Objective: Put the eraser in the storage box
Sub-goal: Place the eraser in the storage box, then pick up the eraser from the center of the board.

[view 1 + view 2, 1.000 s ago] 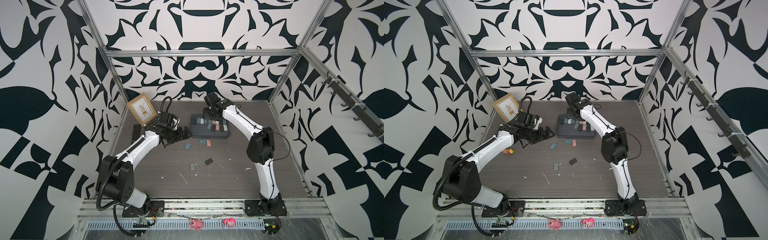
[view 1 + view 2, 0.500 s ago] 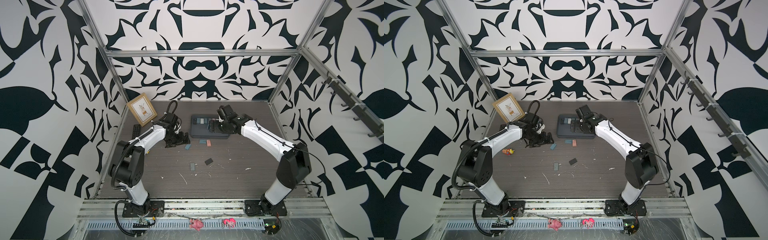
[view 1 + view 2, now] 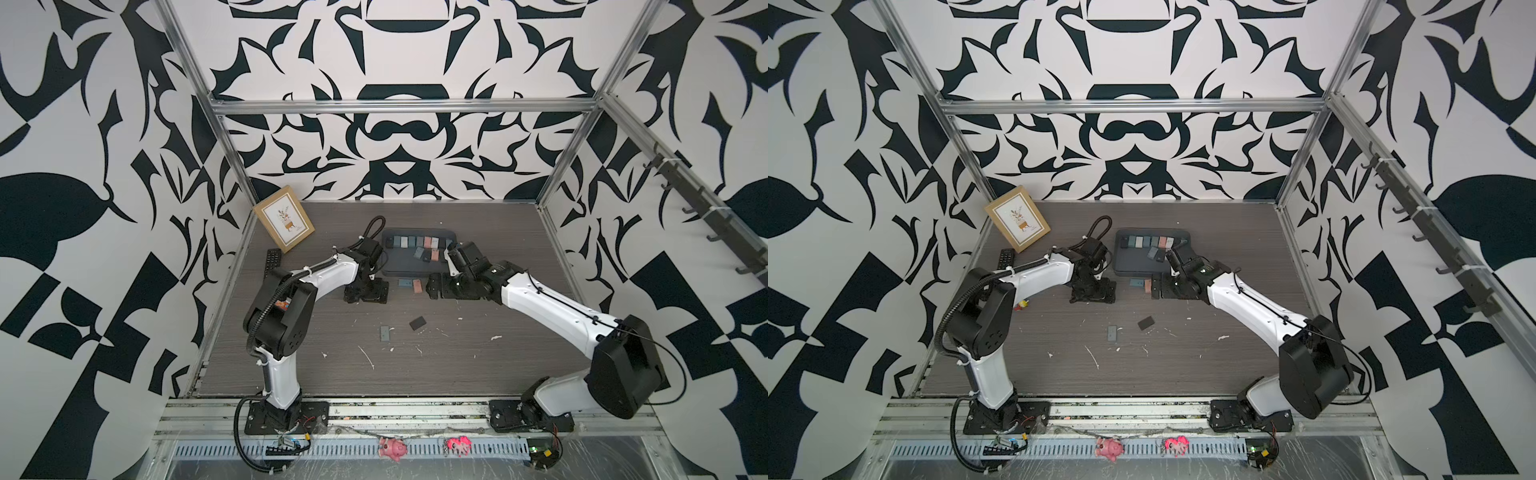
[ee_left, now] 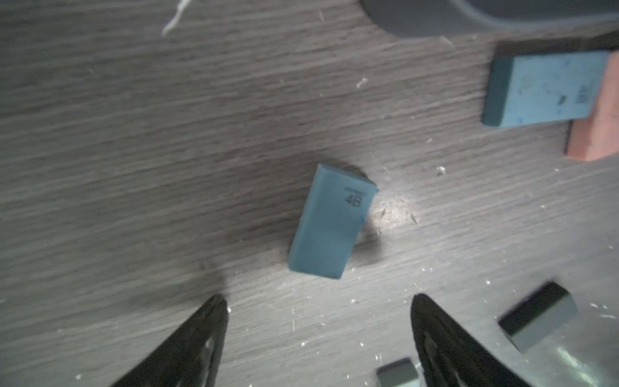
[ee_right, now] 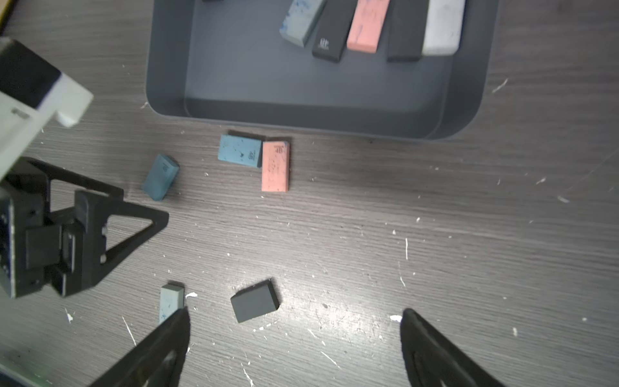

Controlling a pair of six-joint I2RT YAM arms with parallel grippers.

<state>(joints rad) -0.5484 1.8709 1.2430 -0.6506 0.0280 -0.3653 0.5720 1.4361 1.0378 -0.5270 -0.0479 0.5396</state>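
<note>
Target as I read it: blue eraser [image 4: 331, 222] marked 4B, flat on the table [image 5: 368, 217], outside the storage box [image 5: 301, 114], near one corner of it. The left gripper [image 4: 318, 298] points down at it, fingers spread wide, holding nothing. The eraser sits ahead of the tips, not between them yet. The right gripper [image 5: 294, 311] is also wide open and empty, above a black eraser [image 5: 254, 303].

Risks from here:
- eraser lies skewed to the jaw line, so closing may catch a corner and twist it or squirt it out
- light blue eraser [image 5: 240, 150] and pink eraser [image 5: 275, 166], touching each other, sit just beside the box rim; a low carry could shove them
- both grippers work the same strip before the box, so a clash is possible
- rim is low, so a high drop could bounce out; row of erasers [image 5: 366, 26] fills the far side, near half is bare
</note>
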